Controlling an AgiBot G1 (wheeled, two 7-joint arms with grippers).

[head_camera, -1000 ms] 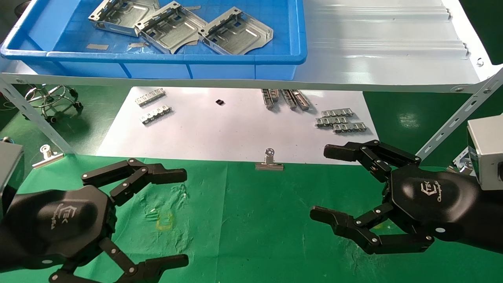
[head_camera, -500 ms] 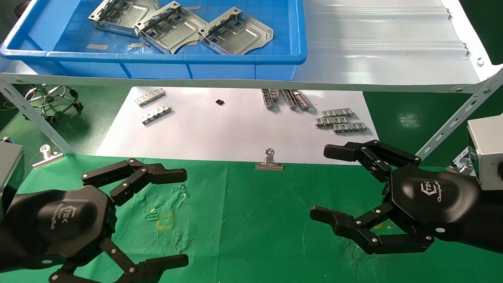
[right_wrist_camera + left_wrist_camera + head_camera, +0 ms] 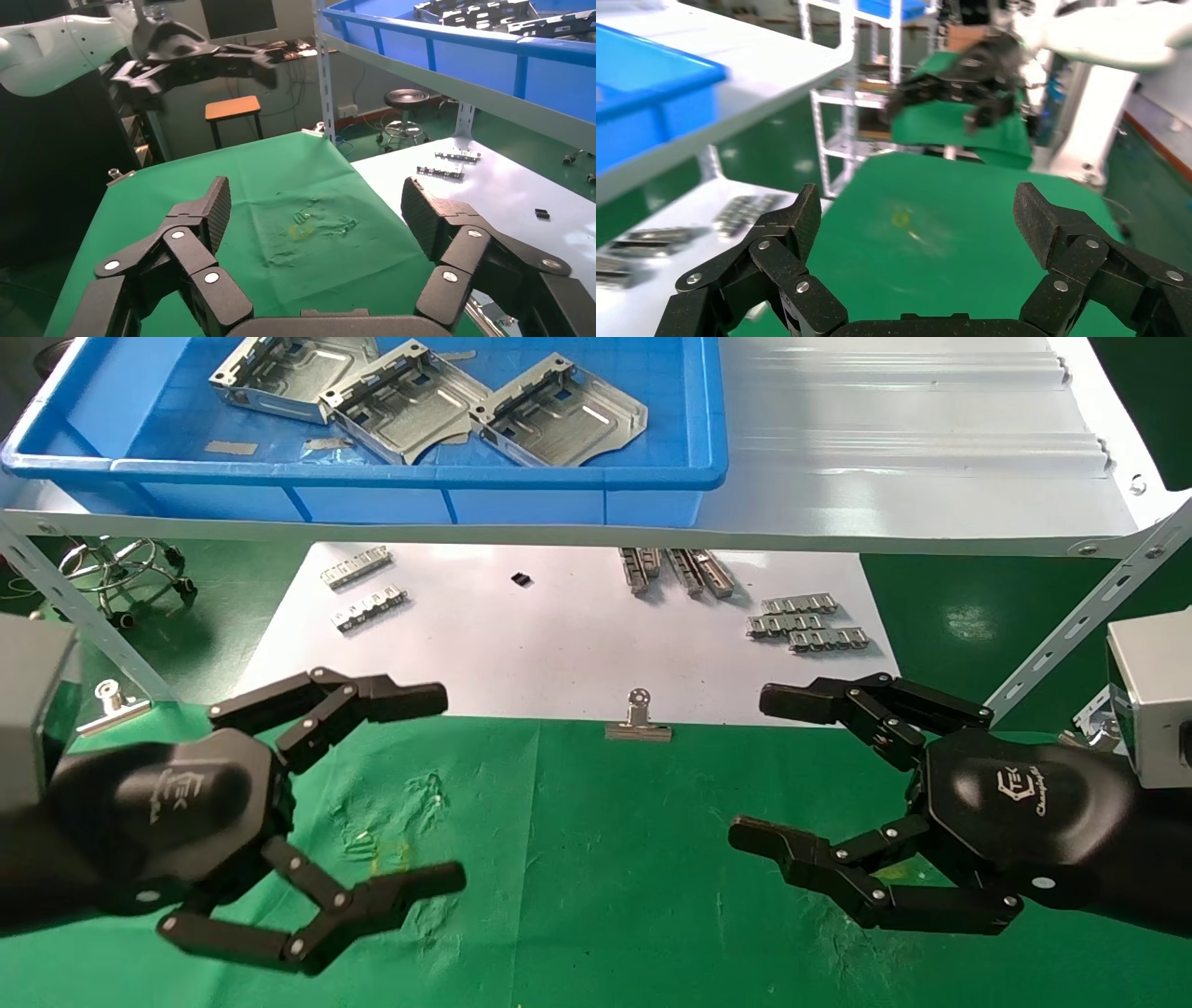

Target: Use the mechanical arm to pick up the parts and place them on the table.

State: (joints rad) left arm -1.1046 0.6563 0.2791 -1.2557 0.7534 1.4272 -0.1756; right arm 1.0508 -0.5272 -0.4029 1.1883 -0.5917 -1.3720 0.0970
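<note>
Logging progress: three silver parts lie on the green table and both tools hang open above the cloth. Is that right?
Not quite. The head view shows the three parts lying in the blue bin on the shelf, not on the green table. The left tool and right tool do hang open above the cloth.

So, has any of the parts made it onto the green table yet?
No, all three parts lie in the blue bin on the shelf; the table holds none.
</note>
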